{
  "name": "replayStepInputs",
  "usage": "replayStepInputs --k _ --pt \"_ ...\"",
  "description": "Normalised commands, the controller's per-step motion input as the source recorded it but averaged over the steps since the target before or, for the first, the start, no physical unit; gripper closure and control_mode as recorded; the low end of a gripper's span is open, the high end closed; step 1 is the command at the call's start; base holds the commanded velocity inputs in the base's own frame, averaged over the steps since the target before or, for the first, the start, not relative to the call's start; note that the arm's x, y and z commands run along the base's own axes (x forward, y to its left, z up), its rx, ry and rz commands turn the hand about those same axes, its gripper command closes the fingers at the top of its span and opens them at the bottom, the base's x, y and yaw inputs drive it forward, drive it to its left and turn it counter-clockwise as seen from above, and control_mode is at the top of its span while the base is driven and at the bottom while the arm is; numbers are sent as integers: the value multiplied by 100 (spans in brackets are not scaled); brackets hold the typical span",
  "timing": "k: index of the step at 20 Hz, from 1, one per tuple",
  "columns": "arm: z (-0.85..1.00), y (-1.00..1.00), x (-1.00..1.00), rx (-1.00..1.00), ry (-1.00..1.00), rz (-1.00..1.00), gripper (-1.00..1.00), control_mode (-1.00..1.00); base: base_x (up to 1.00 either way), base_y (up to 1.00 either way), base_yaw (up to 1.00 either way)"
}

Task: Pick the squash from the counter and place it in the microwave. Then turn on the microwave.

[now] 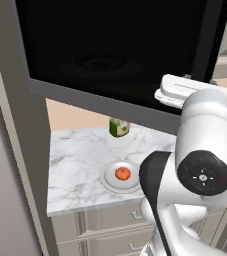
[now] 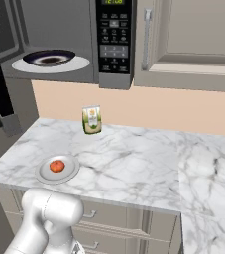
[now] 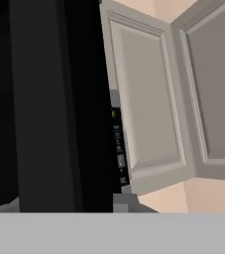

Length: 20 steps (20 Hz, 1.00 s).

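Microwave point(image 2: 115, 42) door swung open. Squash point(image 2: 57, 166) unpicked, on plate point(image 2: 70, 172) near counter point(image 2: 134, 163) front-left corner. Gripper state: cannot tell. Placing, switching on remain.

this was a home kitchen: a marble counter point(image 2: 134, 163) ran over beige drawer fronts point(image 2: 119, 230), a microwave point(image 2: 74, 42) hung beside panelled wall cabinets point(image 2: 193, 34), above a plate point(image 2: 43, 173).

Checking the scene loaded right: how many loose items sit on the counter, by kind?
squash: 1
white plate: 1
green-and-white carton: 1
Total: 3 on the counter
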Motion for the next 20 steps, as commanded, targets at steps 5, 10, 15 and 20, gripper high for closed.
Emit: replayStepInputs --k 5,10,15,20 --pt "0 0 -64 0 -8 -2 100 -100 0 0 0" --pt "0 0 -57 0 -6 -2 100 -100 0 0 0" --pt "0 10 -34 0 -2 -2 -100 -100 0 0 0" --pt "0 16 -11 0 0 -4 -100 -100 0 0 0"
